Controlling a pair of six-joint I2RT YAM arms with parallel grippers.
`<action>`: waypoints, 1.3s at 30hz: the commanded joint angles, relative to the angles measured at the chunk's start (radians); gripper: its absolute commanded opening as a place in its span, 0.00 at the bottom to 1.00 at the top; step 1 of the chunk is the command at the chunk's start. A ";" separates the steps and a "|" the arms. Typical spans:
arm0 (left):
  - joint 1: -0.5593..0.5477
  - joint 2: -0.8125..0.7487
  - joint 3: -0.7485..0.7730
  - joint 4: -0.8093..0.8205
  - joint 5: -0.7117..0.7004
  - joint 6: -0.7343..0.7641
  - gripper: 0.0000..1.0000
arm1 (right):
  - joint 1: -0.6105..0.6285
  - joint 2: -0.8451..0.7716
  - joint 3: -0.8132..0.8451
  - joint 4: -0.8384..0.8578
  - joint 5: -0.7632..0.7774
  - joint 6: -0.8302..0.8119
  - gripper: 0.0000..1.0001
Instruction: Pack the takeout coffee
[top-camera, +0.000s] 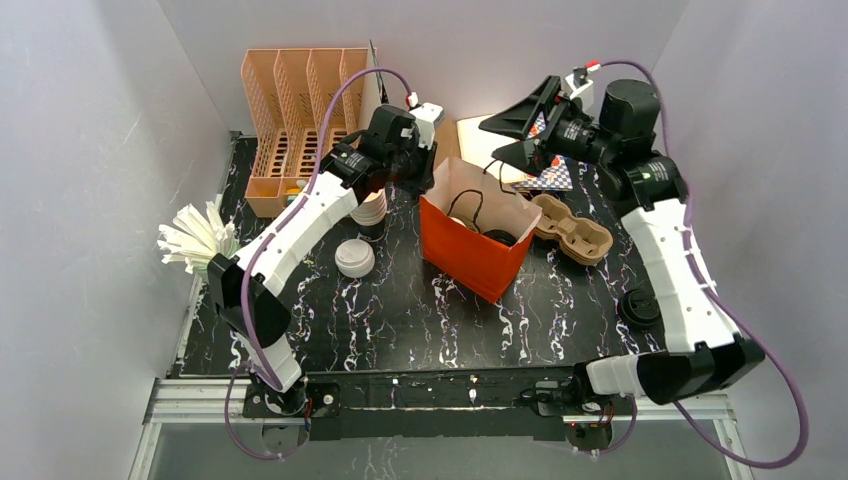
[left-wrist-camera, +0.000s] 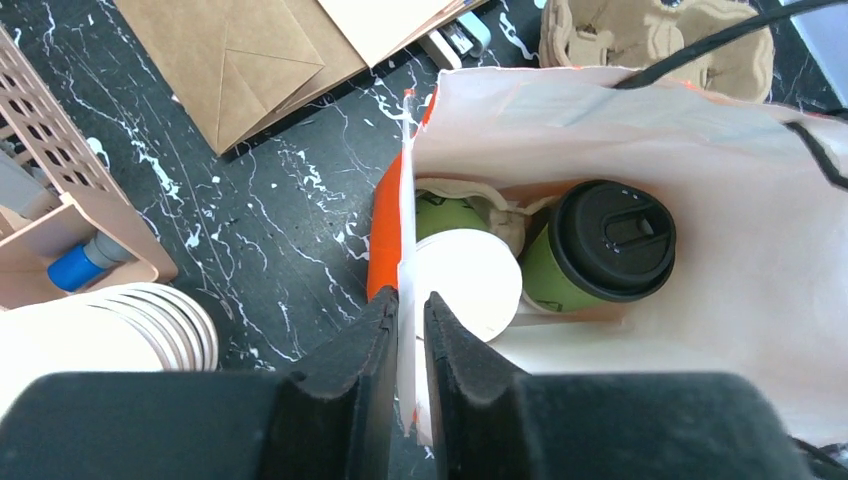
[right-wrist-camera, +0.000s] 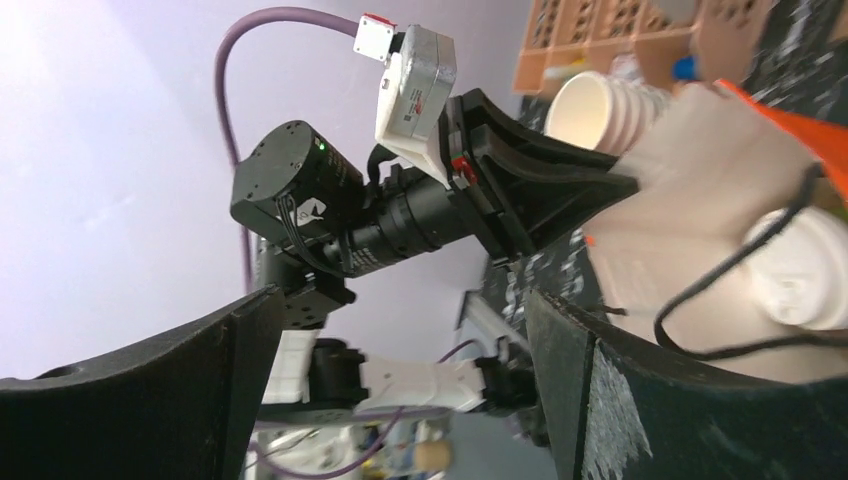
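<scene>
Black marble table (top-camera: 400, 310), mid-frame: pinching bag (left-wrist-camera: 700, 150) rim with left gripper (left-wrist-camera: 410, 305), lidded cups (left-wrist-camera: 610, 240) upright just right of jaws; right gripper (top-camera: 497, 138) spread wide, farther

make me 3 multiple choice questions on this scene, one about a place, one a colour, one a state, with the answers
1. Where is the black-lidded green cup?
A) in the orange bag
B) in the cup carrier
C) on the rack

2. What colour is the lid on the other green cup?
A) red
B) white
C) blue

3. How is the right claw?
A) shut on a lid
B) shut on the bag
C) open, holding nothing

Answers:
1 A, the bag's walls surround it.
2 B, its white lid sits beside the black one.
3 C, its jaws stand wide apart in the air.
</scene>
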 joint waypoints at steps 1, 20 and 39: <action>-0.004 -0.025 0.059 -0.016 -0.049 0.012 0.22 | 0.004 -0.074 0.083 -0.124 0.216 -0.246 0.98; 0.218 -0.311 -0.072 -0.319 -1.048 -0.218 0.73 | 0.004 -0.177 0.098 -0.246 0.522 -0.536 0.87; 0.696 -0.062 -0.088 -0.382 -1.048 -0.526 0.56 | 0.004 -0.039 0.266 -0.352 0.389 -0.648 0.77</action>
